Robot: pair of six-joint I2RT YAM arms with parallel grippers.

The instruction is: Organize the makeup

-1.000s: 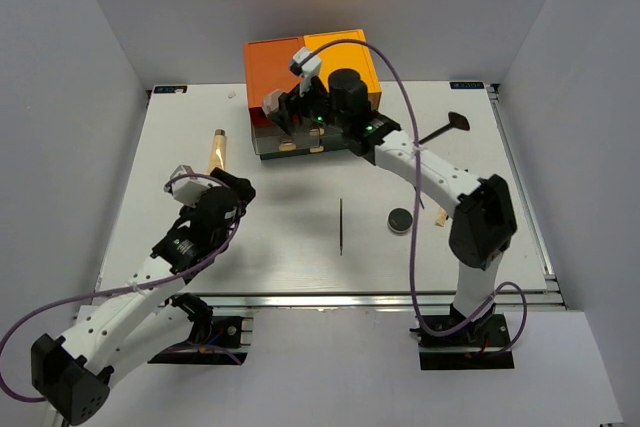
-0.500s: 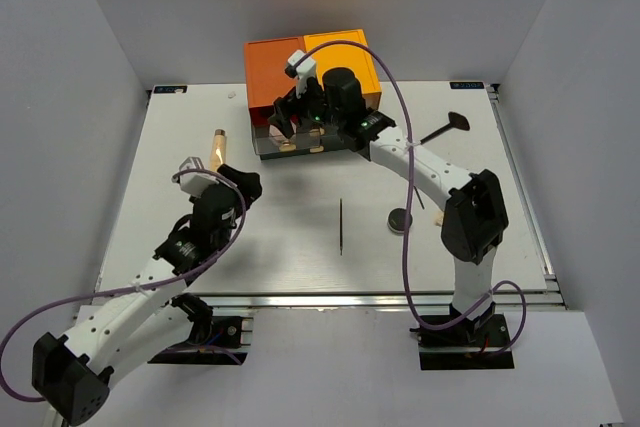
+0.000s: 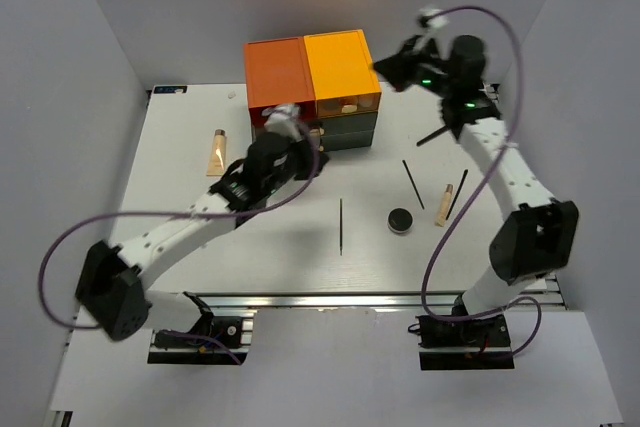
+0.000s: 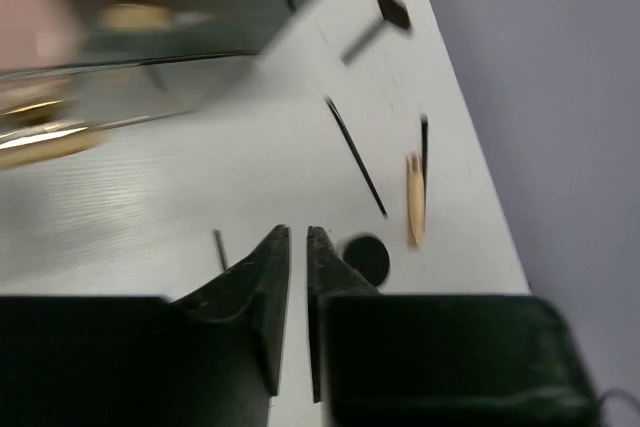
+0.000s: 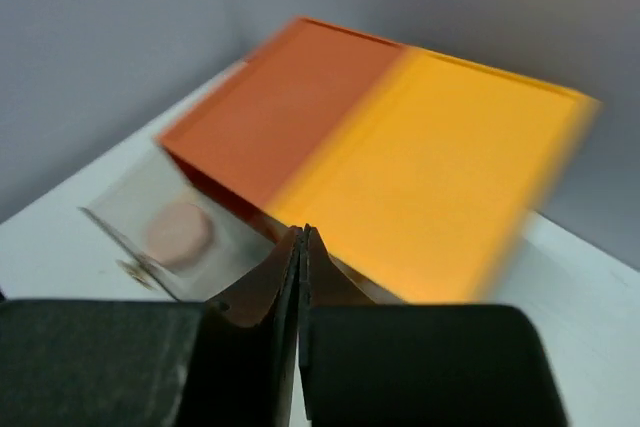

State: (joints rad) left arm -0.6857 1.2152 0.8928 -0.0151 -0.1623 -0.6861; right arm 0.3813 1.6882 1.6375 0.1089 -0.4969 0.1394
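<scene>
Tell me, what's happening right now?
Left pincer nearly shut, empty, by drawer box. Right pincer shut, empty, raised. Black jar, sticks, tubes still loose.

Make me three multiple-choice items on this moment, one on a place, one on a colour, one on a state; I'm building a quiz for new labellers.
1. Where does the small black round jar lie?
A. on the table, right of the lone thin black stick
B. on top of the drawer box
C. between the left hand's fingers

2. What colours is the top of the drawer box?
A. all black
B. dark orange on the left, lighter orange-yellow on the right
C. white and blue

3. How is the right hand?
A. wide open
B. shut on a beige tube
C. shut, holding nothing

Answers: 1 A, the top view shows it on bare table beside the stick. 2 B, the top view shows both halves. 3 C, its wrist view shows fingers together, nothing between.
</scene>
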